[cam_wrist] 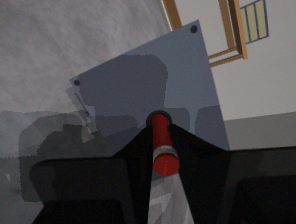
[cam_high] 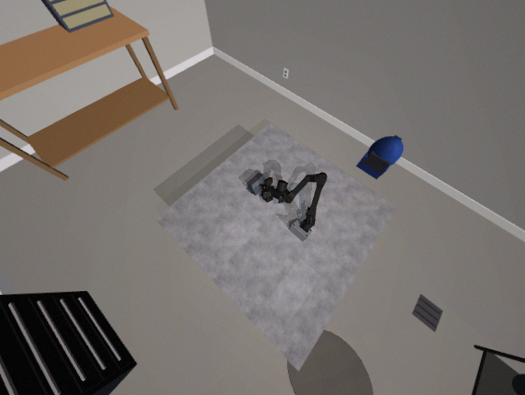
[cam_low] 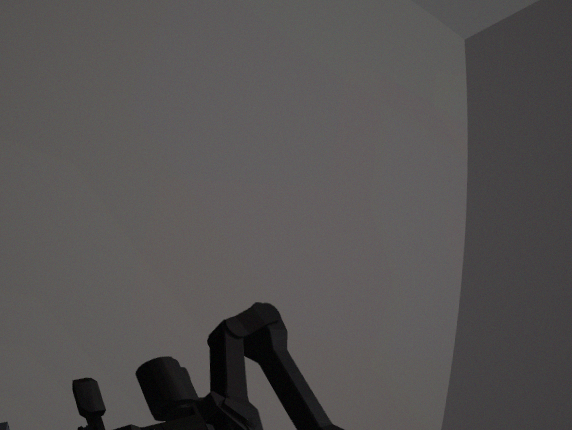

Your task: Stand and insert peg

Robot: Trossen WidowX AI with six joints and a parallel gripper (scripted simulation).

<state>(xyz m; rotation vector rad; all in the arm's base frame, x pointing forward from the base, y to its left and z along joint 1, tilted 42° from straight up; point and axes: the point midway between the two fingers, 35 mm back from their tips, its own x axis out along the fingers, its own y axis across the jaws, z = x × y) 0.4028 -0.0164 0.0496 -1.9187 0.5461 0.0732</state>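
Reaching out from the base plate (cam_high: 300,232), with the arm (cam_high: 317,197) (cam_low: 285,367) folded at a high elbow and the wrist carried low toward the sloped panel. Pinching the red peg (cam_high: 262,186) (cam_wrist: 161,137) between the close-set fingertips of the gripper (cam_high: 263,188) (cam_wrist: 160,129), just short of the panel. Showing, on the wrist side of the fingertips, the pale band (cam_wrist: 165,151) and the red end cap beyond it. Pointing the plain end away from the gripper, into the mouth of the dark-rimmed hole (cam_wrist: 150,120); cannot tell how deep. Facing, directly ahead of the fingertips, the blue-grey panel (cam_high: 255,183) (cam_wrist: 185,75), with dark round spots at two visible corners and shadows across its face. Spreading under and around the gripper, the mottled grey table top (cam_high: 229,239) (cam_wrist: 40,50). Farther off, past the panel, a wooden shelf unit (cam_high: 92,41) (cam_wrist: 237,30); well off to another side of the gripper, near the wall, a blue rounded object (cam_high: 387,149).
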